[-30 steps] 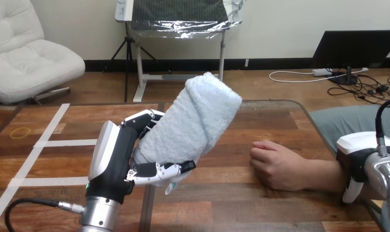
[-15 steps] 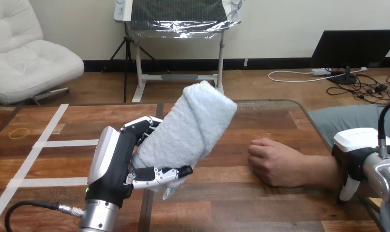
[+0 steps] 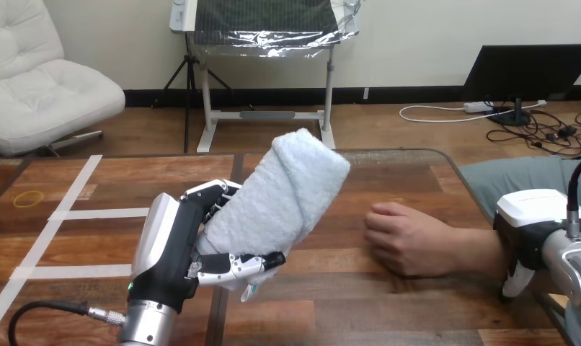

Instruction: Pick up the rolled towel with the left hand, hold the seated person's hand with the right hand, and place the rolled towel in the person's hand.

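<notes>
Listing the head view, sole entry. Item: left hand (image 3: 174, 241), near left, raised over the desk (image 3: 331, 310), fingers and thumb curled round the lower end of the rolled towel (image 3: 287, 187). Item: rolled towel, white, clear of the desk, tilted with its upper end leaning far and right, most of its length standing free above the grip. Item: the person's hand (image 3: 406, 238), right of the towel and apart from it, resting on the desk knuckles up and loosely closed. Item: right hand (image 3: 529, 227), near right edge, beside the person's forearm; whether it grips the arm or merely stands against it cannot be told. Hazards, as judged: the grip sits low on a soft roll, so a swing rightward may let the towel sag, slip or begin to unroll. The person's hand offers no open palm, so a towel brought across now would meet knuckles and likely drop onto the desk. The right hand stands at the forearm rather than at the hand, so steadying or turning the palm may fail, or the arm may shift as the towel arrives.
</notes>
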